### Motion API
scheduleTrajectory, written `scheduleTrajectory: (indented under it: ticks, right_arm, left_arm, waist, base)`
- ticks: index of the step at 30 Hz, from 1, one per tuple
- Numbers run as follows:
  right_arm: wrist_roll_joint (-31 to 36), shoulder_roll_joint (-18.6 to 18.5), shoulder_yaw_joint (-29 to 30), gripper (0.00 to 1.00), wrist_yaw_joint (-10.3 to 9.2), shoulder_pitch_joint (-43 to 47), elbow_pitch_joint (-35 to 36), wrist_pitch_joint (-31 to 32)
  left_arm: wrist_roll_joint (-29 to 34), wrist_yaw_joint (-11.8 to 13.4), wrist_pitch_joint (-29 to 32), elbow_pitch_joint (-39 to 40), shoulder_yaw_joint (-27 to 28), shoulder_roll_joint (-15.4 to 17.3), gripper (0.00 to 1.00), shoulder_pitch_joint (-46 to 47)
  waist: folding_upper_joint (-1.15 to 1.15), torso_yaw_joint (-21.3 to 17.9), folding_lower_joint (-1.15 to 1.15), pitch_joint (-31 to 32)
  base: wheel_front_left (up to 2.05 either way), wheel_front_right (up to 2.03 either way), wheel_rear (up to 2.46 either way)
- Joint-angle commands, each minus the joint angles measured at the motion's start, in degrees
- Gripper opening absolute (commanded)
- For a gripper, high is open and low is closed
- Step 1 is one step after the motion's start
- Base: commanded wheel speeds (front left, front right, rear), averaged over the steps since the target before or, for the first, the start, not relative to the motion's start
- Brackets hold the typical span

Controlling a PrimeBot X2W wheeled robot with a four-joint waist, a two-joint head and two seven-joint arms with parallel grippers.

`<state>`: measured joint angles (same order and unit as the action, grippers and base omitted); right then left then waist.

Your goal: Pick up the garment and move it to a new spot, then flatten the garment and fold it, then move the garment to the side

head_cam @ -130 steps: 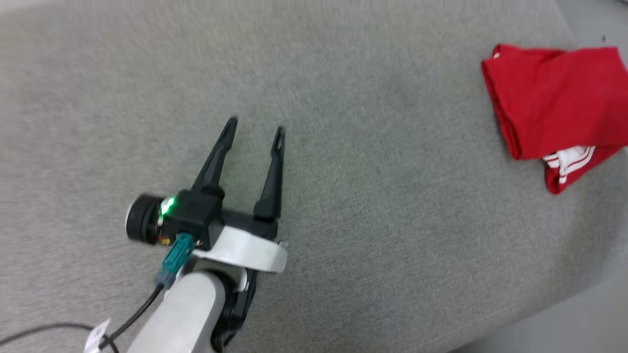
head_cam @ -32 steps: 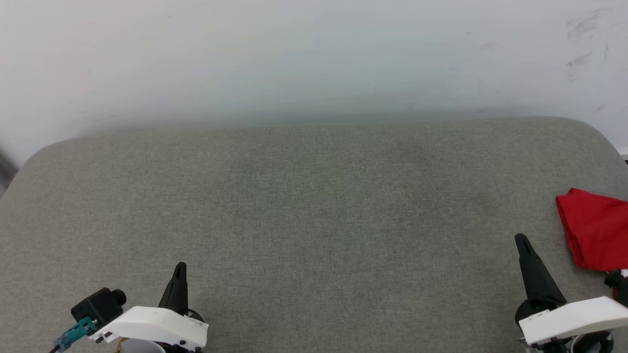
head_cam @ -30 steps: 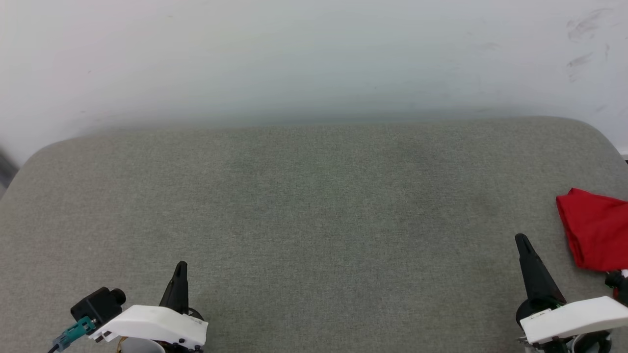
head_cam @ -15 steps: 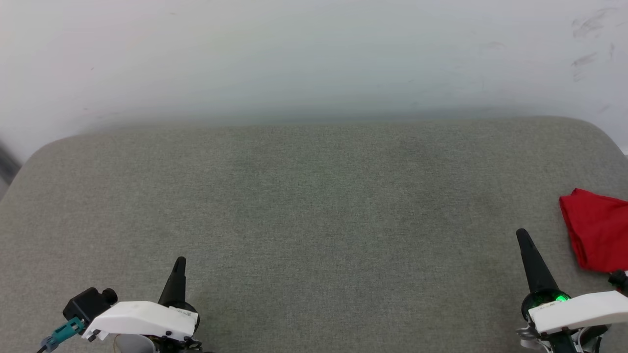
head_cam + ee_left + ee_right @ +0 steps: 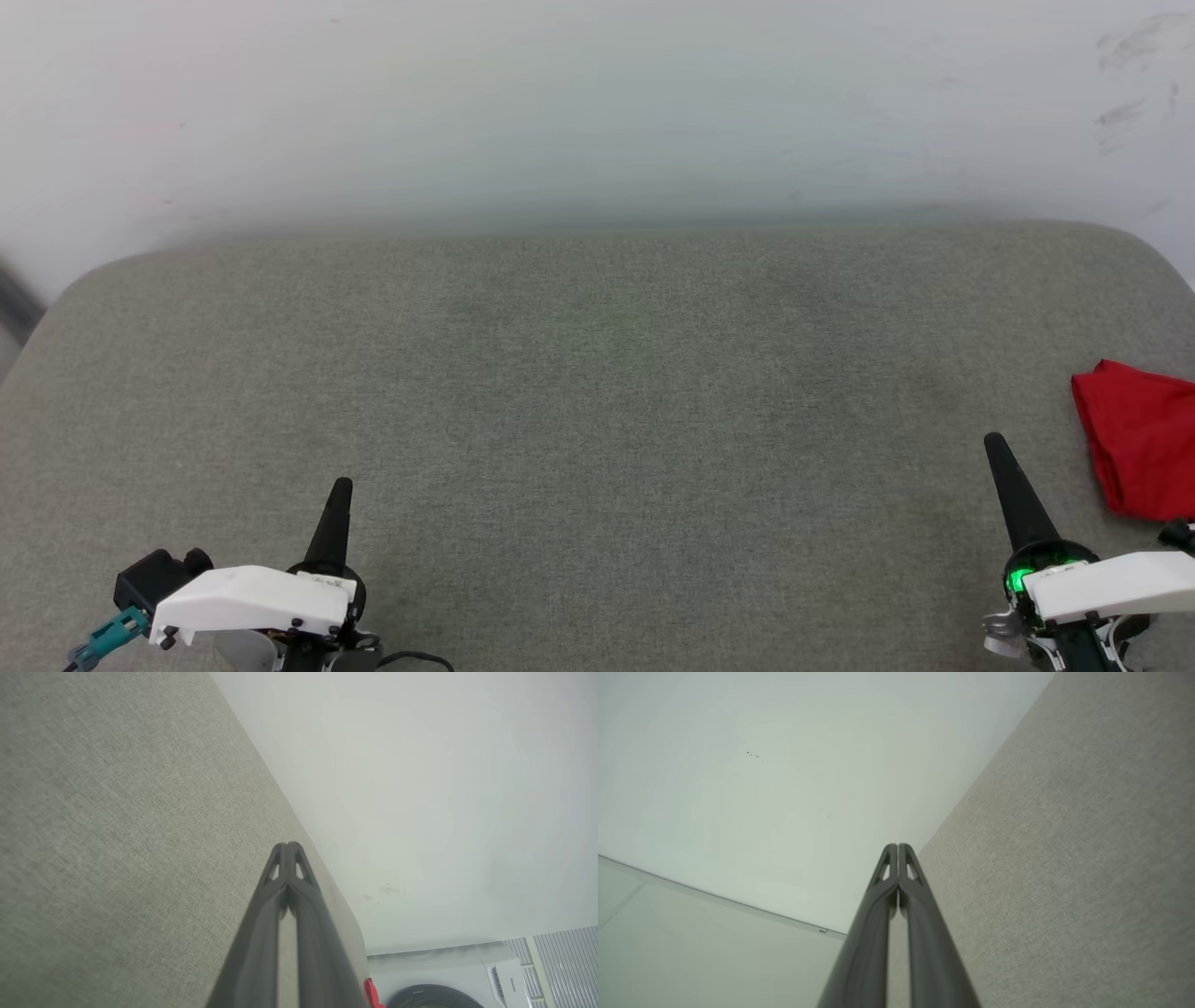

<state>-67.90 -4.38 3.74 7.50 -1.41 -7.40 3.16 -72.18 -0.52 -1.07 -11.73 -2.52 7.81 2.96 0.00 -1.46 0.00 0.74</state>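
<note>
Grey worktop point(image 5: 597, 401) is spreading before the left gripper point(image 5: 342, 487) and right gripper point(image 5: 995, 444), both pinched together. Beside the right one the garment point(image 5: 1139, 448) is lying, so the job is looking finished and nothing needs grabbing.

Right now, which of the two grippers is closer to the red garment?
The right gripper, at the lower right of the head view, close beside the garment. The left gripper is far across the grey surface.

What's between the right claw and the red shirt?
Nothing: head view shows bare grey woven surface between the dark two-fingered right gripper and the folded red garment.
</note>
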Motion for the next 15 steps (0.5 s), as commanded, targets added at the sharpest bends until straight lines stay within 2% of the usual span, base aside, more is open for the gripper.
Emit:
scheduleTrajectory:
  ticks: [1, 15]
  right_arm:
    - [-1.32, 0.11, 0.20, 0.00, -0.01, -1.49, 0.10, 0.23]
    - [-8.60, 0.31, 0.69, 0.00, -0.01, -2.59, -1.96, 0.93]
  left_arm:
    - [-1.03, -0.65, 0.47, 0.19, 0.66, -0.14, 0.00, 1.48]
    - [-7.09, -2.64, 2.43, -0.56, 2.97, -1.43, 0.00, 2.09]
  waist:
    - [0.00, 0.03, 0.00, -0.02]
    - [0.00, 0.40, 0.00, -0.25]
  base:
    - [0.00, 0.00, 0.00]
    - [0.00, 0.00, 0.00]
